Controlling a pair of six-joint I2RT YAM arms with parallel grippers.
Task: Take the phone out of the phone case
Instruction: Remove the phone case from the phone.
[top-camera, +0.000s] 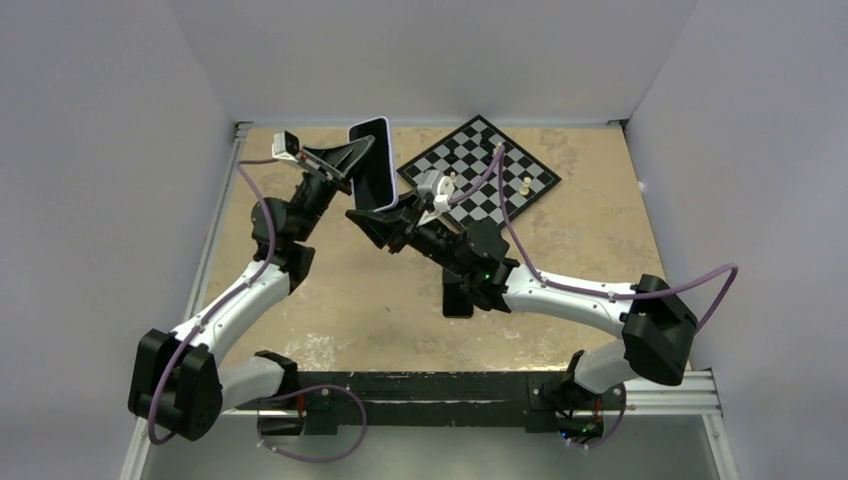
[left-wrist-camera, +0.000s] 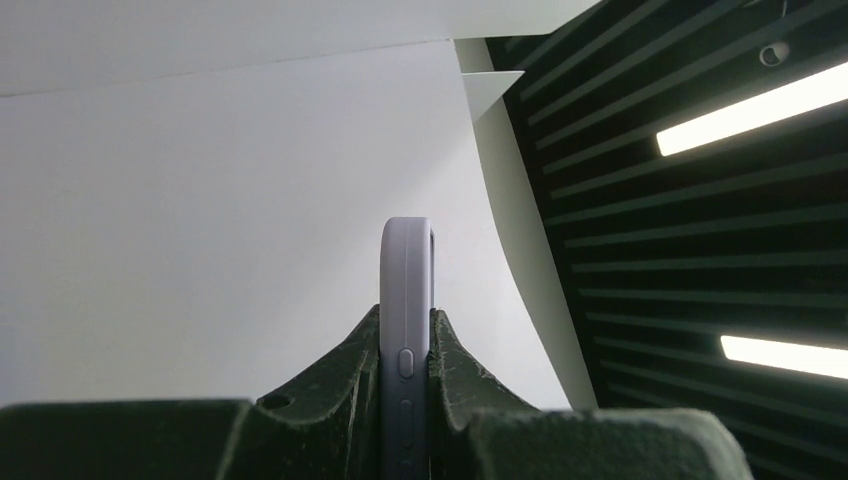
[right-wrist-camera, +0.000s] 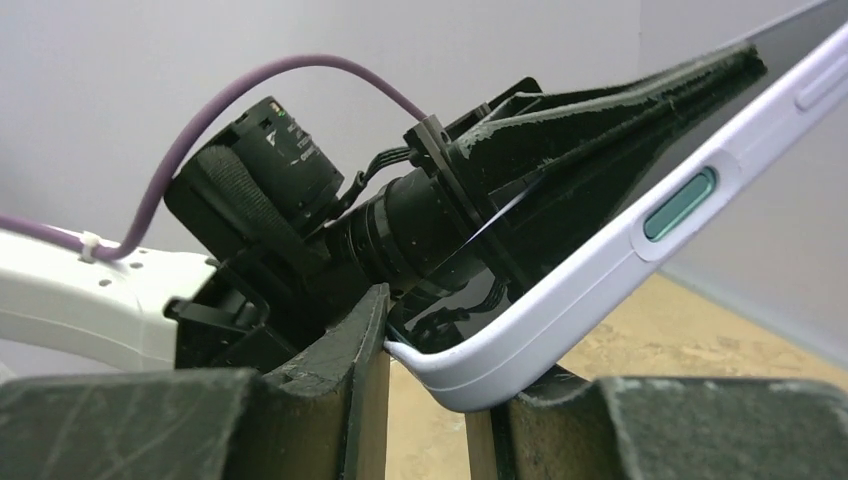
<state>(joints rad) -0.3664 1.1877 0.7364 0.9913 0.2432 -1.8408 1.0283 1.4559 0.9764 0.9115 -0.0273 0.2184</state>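
The phone case (top-camera: 384, 130), pale lilac-white with the phone (top-camera: 373, 170) in it, is held up in the air in the upper middle of the top view. It stands nearly on end with the dark screen facing the camera, above the tan table (top-camera: 330, 310) and just left of the chessboard (top-camera: 480, 165).

The left gripper (top-camera: 362, 152) reaches in from the left of the frame and is clenched on the case. In the left wrist view its two dark fingers (left-wrist-camera: 340, 375) press against both flat faces, and the case's rounded edge with its side buttons rises between them at the frame's centre.

The right gripper (top-camera: 380, 222) sits at the case's lower end. In the right wrist view the case's bottom corner (right-wrist-camera: 470, 375) lies between that claw's two fingers, low in the middle of the frame. The case slants up to the upper right, with a green side button (right-wrist-camera: 680, 203) showing on its edge. The left-hand finger (right-wrist-camera: 350, 380) stands beside the case's lip and the other finger is just under the corner. I cannot tell whether this claw is already pinching the corner or only framing it.
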